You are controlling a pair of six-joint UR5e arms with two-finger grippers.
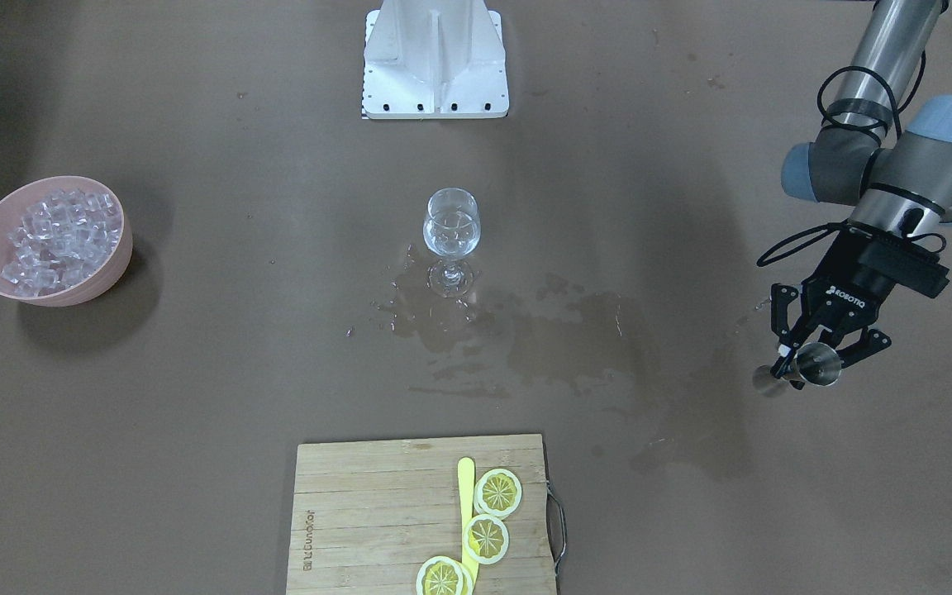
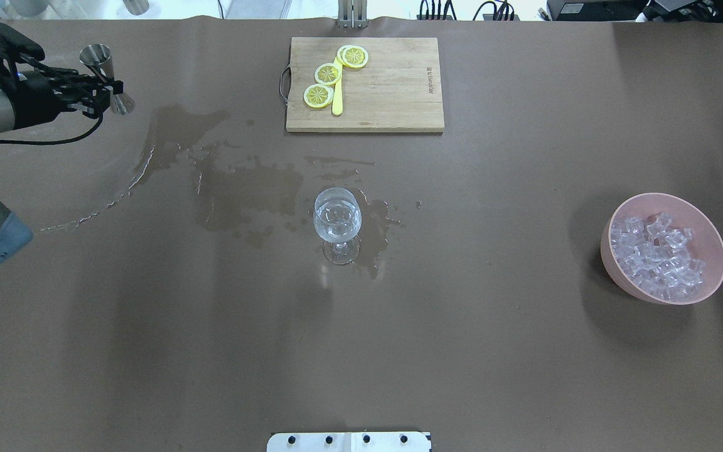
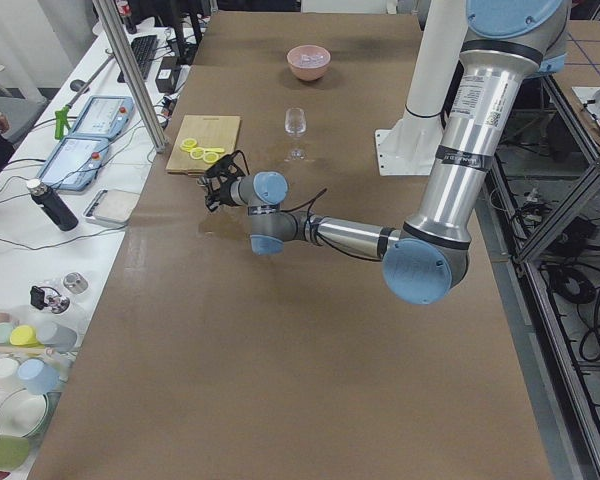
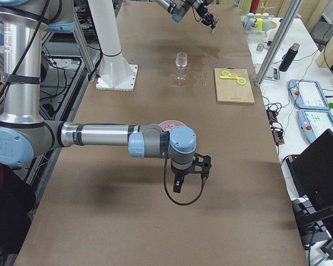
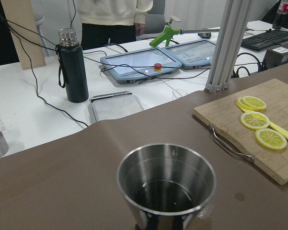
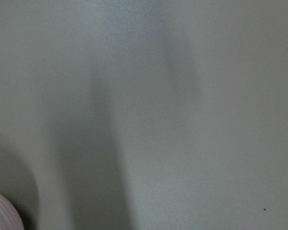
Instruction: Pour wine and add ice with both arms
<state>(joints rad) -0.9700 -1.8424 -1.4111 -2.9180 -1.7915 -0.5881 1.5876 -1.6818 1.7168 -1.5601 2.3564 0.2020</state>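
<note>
A wooden board [image 1: 377, 512] lies at the table's edge across from me, its metal handle [image 1: 557, 516] towards my left. Lemon slices [image 1: 498, 492] sit on it in a slanting row, touching a flat yellow strip [image 1: 466, 479]. A white stand [image 1: 435, 62] is bolted down on my side. Beyond the table is a white bench with a black bottle [image 5: 73, 67], a metal tray [image 5: 116, 105] beside it, two grey tablets [image 5: 139, 62], a green tool [image 5: 164, 34] and a keyboard [image 5: 273, 38]. An aluminium post [image 5: 230, 43] rises by the board. A person in a cream top [image 5: 113, 9] stands behind the bench.
</note>
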